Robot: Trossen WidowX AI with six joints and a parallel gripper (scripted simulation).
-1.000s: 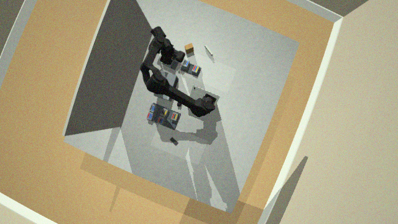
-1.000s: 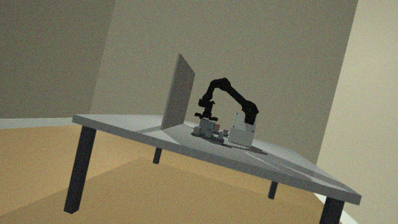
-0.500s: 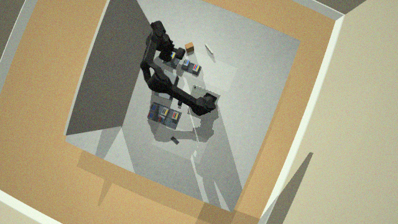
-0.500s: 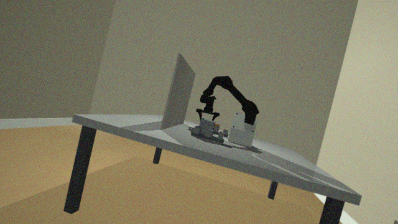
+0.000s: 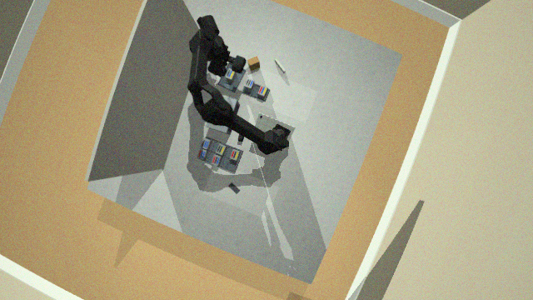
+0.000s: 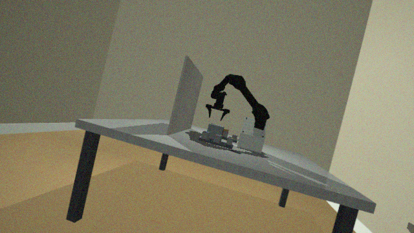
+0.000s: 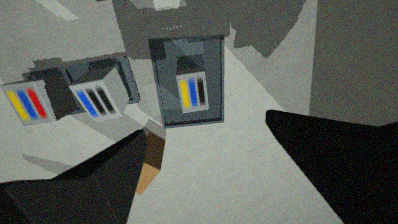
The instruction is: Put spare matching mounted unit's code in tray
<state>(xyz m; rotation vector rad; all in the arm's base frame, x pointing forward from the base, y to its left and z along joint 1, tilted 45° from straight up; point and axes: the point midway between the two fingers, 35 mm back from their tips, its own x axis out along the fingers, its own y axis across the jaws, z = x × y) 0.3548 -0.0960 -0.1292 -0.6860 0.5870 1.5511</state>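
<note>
The gripper [image 5: 238,62] [image 6: 217,119] [image 7: 206,125] stands wide open with nothing between its fingers, raised above the table [image 5: 354,83] [image 6: 226,165] [image 7: 240,165]. Nearest the jaws in the wrist view, partly behind the finger at the picture's left, is a tan block [image 5: 253,63] [image 7: 149,176].

Beyond the fingertips, roughly centred between them in that view, lies the tray [image 5: 225,84] [image 7: 223,82], a dark, rimmed rectangle. The spare [image 5: 230,75] [image 7: 192,92] is inside it, apart from the side rims, with bare tray floor to both sides. Its label reads as stripes: yellow, blue, black.

Past the left-hand finger in the picture, beside the tray with a gap between, a light grey block [image 5: 249,83] [image 7: 100,92] carries blue, black and black stripes. Farther out that way, another striped block [image 5: 262,90] [image 7: 30,102] shows yellow, blue and red. Off past the other finger stands a tall grey panel [image 5: 141,83] [image 6: 185,97] [image 7: 355,60], well apart from the tray. The mounted unit's code cannot be read here.
</note>
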